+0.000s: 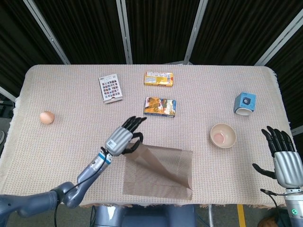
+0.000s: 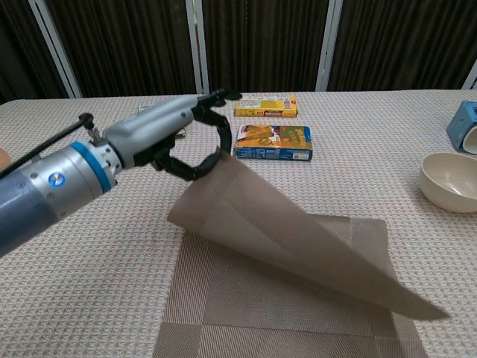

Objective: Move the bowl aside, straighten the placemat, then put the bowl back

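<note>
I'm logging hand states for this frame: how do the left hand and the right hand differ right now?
The left hand pinches a corner of the placemat, lifting it off the table; the right hand holds nothing, fingers spread. The left hand is out over the table's middle; the right hand sits just inside the table's right edge, beyond the bowl. Both have black fingers and silver backs.
</note>
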Controlling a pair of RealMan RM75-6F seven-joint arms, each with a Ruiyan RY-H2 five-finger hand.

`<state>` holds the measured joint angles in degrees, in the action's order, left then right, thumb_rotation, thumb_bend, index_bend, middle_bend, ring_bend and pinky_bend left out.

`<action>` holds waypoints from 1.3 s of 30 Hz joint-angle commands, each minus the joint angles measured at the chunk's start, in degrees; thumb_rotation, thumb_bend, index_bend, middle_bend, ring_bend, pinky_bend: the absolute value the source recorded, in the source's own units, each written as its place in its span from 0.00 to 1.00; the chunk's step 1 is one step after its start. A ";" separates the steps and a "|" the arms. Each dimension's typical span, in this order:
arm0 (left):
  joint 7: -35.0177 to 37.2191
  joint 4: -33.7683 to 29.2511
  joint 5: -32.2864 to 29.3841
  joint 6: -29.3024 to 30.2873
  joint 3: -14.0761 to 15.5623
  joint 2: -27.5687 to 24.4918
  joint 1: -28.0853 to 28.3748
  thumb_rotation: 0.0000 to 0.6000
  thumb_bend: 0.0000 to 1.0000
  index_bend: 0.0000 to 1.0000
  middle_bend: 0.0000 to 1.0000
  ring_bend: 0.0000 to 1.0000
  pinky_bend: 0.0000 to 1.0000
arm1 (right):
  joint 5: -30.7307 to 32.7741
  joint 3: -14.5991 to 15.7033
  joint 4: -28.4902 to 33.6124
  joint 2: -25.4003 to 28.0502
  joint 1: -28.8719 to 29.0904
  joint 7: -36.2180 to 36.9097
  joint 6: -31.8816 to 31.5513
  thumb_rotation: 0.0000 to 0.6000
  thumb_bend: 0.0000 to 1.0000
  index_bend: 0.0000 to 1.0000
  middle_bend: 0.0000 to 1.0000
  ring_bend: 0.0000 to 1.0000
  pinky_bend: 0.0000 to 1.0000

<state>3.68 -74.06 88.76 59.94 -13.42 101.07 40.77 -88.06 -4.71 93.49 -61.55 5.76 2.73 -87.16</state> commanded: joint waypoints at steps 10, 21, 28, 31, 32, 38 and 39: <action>3.99 11.45 -15.68 -4.54 -9.44 -3.14 1.16 1.00 0.52 0.68 0.00 0.00 0.00 | 0.89 -0.15 -0.93 -0.52 0.21 -0.69 0.92 1.00 0.00 0.07 0.00 0.00 0.00; 4.82 14.52 -18.18 -4.97 -7.33 -6.61 -2.20 1.00 0.00 0.00 0.00 0.00 0.00 | 0.30 0.66 -1.24 -1.21 0.42 -2.11 1.92 1.00 0.00 0.07 0.00 0.00 0.00; 0.15 11.57 -15.02 2.33 -5.07 -10.62 -5.64 1.00 0.00 0.00 0.00 0.00 0.00 | -2.77 2.40 -1.55 -1.93 1.72 -2.60 4.16 1.00 0.00 0.07 0.00 0.00 0.00; -2.99 7.91 -13.76 5.88 -3.61 -13.83 -8.20 1.00 0.00 0.00 0.00 0.00 0.00 | -5.77 3.60 -1.45 -2.06 3.32 -2.35 6.21 1.00 0.00 0.09 0.00 0.00 0.00; -4.22 6.04 -13.45 7.23 -3.05 -15.28 -9.36 1.00 0.00 0.00 0.00 0.00 0.00 | -7.04 4.02 -1.24 -2.08 4.15 -1.82 7.18 1.00 0.00 0.09 0.00 0.00 0.00; -10.37 -4.05 -13.45 12.94 0.21 -22.73 -16.03 1.00 0.00 0.00 0.00 0.00 0.00 | -12.07 5.05 -1.90 -2.75 9.46 -1.04 13.39 1.00 0.00 0.11 0.00 0.00 0.00; -11.69 -6.21 -13.67 14.13 0.89 -24.31 -17.48 1.00 0.00 0.00 0.00 0.00 0.00 | -12.85 5.15 -2.43 -3.20 10.79 -1.12 15.10 1.00 0.00 0.11 0.00 0.00 0.00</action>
<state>-4.19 -75.09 75.08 70.59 -14.79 81.04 27.29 -99.04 -0.07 91.86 -64.02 14.12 1.46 -74.83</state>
